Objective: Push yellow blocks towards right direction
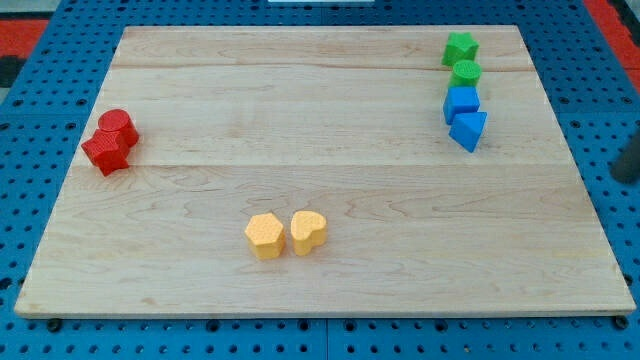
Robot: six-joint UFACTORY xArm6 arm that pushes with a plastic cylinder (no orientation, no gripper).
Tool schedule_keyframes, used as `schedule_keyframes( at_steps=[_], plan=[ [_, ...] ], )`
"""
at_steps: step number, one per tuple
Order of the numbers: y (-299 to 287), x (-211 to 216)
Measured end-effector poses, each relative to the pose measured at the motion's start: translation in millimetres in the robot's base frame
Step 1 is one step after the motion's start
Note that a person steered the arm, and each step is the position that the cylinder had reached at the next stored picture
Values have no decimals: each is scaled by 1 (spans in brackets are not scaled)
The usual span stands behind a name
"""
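Two yellow blocks sit side by side near the board's bottom middle: a yellow hexagon-like block [264, 236] on the left and a yellow heart-shaped block [308, 232] just right of it, almost touching. A dark, blurred rod shape shows at the view's right edge, off the board. Its lower end, my tip [624, 177], is far to the right of and above the yellow blocks and touches no block.
The wooden board [320, 290] lies on a blue pegboard. A red cylinder [118, 127] and a red star [106, 153] sit at the left edge. At the top right stand a green star [460, 48], green cylinder [466, 72], blue cube [461, 102] and blue triangle [468, 130].
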State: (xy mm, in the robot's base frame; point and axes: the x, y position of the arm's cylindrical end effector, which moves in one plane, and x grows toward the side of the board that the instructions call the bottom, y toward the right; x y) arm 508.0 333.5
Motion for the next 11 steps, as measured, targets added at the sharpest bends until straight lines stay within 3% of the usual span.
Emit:
schedule_keyframes(
  at_steps=[1, 4, 5, 6, 8, 11],
  plan=[
    [-40, 109],
    [-406, 97],
    [-443, 59],
    [-449, 33],
    [-344, 28],
    [-251, 29]
  ],
)
